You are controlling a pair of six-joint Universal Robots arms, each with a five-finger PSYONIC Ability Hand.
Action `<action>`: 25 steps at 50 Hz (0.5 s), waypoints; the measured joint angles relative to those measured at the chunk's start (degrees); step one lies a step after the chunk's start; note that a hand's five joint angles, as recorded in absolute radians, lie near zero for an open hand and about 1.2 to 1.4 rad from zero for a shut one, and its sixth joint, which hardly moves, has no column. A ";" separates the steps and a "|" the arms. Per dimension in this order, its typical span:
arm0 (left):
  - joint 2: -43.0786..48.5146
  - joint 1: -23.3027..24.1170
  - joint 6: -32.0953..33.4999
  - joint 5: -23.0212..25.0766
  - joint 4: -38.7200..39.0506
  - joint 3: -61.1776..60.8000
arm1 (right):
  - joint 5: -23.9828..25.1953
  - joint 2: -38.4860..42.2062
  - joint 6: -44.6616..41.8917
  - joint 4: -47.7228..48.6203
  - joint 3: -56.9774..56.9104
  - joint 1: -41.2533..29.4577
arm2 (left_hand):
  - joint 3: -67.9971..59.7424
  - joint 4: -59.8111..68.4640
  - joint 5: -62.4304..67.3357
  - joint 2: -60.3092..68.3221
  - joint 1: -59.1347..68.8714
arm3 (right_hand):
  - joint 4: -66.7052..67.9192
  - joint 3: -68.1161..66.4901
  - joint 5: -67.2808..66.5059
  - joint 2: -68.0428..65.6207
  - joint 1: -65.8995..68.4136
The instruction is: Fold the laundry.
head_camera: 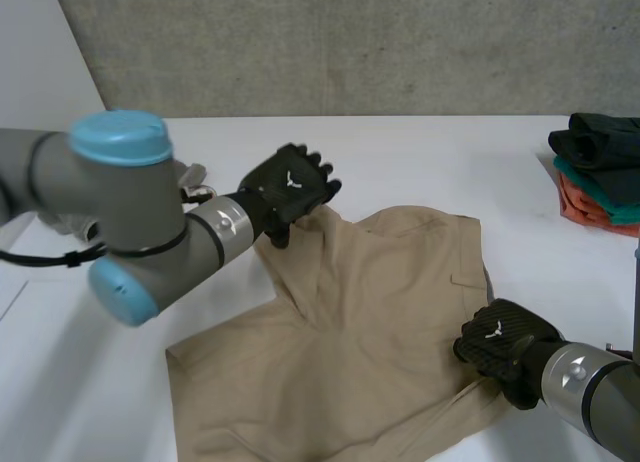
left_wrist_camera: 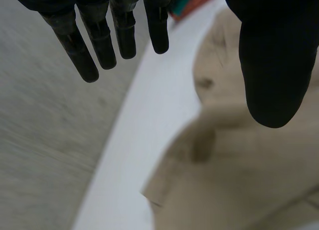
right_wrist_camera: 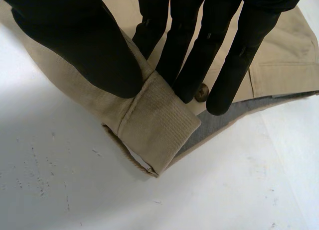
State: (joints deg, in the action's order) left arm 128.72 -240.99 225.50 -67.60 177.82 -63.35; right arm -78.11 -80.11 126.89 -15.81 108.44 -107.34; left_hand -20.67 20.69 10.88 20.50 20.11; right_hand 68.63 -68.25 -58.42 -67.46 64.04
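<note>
White tabletop | right robot hand pinches the khaki shorts by an edge, probably anchoring them for folding | left robot hand spread, gripping nothing

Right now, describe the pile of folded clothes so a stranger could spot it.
On the white table, look to the far right edge, beyond the spread tan garment. The folded pile sits there: dark green over teal over orange-red, the only stacked clothes.
</note>
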 measured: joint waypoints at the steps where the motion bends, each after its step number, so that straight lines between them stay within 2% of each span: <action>1: 3.17 -0.48 0.48 0.41 -2.10 3.29 | 0.00 0.16 0.05 0.40 0.19 0.00 | 0.00 0.00 0.00 0.00 0.00 | 0.00 0.00 -0.01 0.00 0.00; 7: 14.08 -2.03 5.77 0.40 -9.36 14.02 | -0.12 0.94 0.01 2.19 0.99 0.16 | -5.45 5.49 5.47 5.58 6.56 | 0.00 0.00 -0.01 0.01 0.00; 9: 15.74 -2.38 7.79 -0.06 -10.22 15.39 | -0.14 1.45 -0.03 2.67 1.15 0.36 | -24.03 24.20 23.59 25.44 28.17 | 0.00 0.00 -0.02 0.01 0.00; 11: 16.56 -2.77 9.06 -1.14 -10.43 15.72 | -0.13 1.88 -0.05 2.97 1.13 0.54 | -40.50 40.92 39.84 41.02 43.80 | 0.00 0.00 -0.02 0.00 0.00; 14: 16.71 -3.09 9.39 -3.13 -10.19 15.08 | -0.13 2.18 -0.07 3.15 0.96 0.68 | -47.11 47.64 44.56 47.58 45.66 | 0.00 0.00 -0.02 0.01 0.00; 25: 9.67 -4.43 3.83 -14.09 -5.64 2.93 | -0.12 2.27 -0.01 3.49 0.46 0.47 | -47.38 47.89 44.57 47.88 45.66 | 0.00 0.00 -0.02 0.00 0.00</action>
State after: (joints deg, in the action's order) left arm 138.40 -245.42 229.33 -81.69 172.18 -60.42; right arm -78.23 -77.84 126.88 -12.32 108.90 -106.88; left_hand -68.06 68.58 55.45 68.39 65.77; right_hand 68.63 -68.25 -58.44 -67.46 64.03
